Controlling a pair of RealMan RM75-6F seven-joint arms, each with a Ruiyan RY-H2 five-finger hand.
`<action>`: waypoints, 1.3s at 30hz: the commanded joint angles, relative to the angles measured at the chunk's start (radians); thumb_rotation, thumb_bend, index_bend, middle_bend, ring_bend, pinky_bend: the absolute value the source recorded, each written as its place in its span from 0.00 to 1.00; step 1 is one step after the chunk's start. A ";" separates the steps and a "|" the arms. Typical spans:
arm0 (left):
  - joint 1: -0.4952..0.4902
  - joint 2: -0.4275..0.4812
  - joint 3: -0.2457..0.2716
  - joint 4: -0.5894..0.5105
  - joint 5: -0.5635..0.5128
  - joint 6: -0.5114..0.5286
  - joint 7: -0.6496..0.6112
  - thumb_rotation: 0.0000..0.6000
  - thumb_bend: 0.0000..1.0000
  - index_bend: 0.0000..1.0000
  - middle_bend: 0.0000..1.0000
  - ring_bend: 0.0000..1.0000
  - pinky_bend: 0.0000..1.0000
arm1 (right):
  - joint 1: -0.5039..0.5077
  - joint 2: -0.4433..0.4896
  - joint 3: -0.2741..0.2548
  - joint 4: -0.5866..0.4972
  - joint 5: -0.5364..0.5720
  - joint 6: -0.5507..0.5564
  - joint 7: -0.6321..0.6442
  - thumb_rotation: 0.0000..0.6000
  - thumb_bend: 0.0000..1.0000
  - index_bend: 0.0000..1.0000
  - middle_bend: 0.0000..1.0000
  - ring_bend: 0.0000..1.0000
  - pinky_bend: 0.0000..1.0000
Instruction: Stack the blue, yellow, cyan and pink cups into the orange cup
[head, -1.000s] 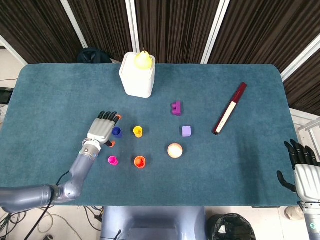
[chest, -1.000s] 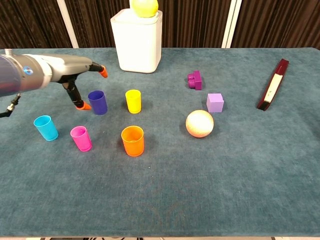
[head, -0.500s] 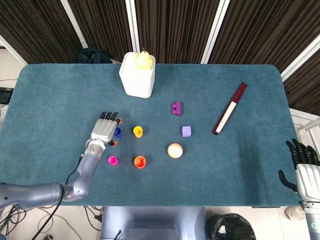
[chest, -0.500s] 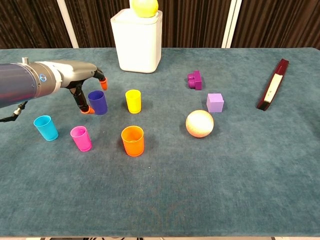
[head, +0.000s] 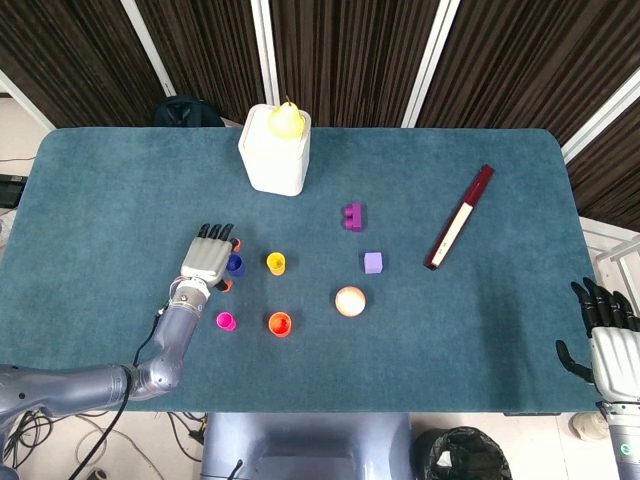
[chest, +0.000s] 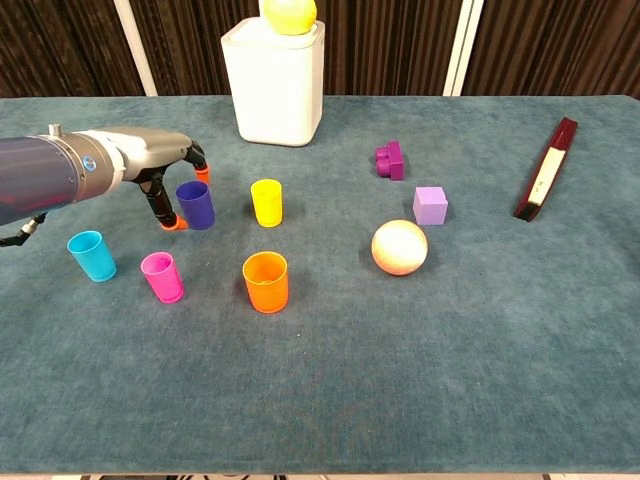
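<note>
Around the orange cup (chest: 265, 281) on the teal table (chest: 400, 380) stand a pink cup (chest: 162, 277), a cyan cup (chest: 91, 255), a dark blue cup (chest: 195, 204) and a yellow cup (chest: 266, 202); the grey left hand (chest: 150, 160) has orange fingertips (chest: 203, 173).

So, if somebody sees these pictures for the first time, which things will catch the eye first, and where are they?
Most striking is the left hand, its fingers curled around the blue cup at the table's left. Close by stand the yellow cup, pink cup, cyan cup and, nearest the front edge, the orange cup. At the back, a tall white container with a yellow ball on top also draws attention.
</note>
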 joint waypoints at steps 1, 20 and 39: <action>0.000 -0.003 0.003 0.003 0.006 -0.005 -0.004 1.00 0.22 0.35 0.04 0.00 0.00 | 0.000 -0.001 0.000 -0.001 -0.001 0.002 -0.001 1.00 0.42 0.04 0.00 0.05 0.00; 0.001 -0.001 0.012 -0.005 0.051 -0.004 -0.028 1.00 0.37 0.46 0.06 0.00 0.00 | -0.004 -0.001 0.004 -0.003 -0.005 0.016 0.006 1.00 0.42 0.04 0.00 0.05 0.00; 0.012 0.294 -0.044 -0.554 0.145 0.167 0.026 1.00 0.36 0.46 0.08 0.00 0.00 | -0.010 -0.003 0.009 -0.005 -0.007 0.034 0.008 1.00 0.42 0.04 0.00 0.05 0.00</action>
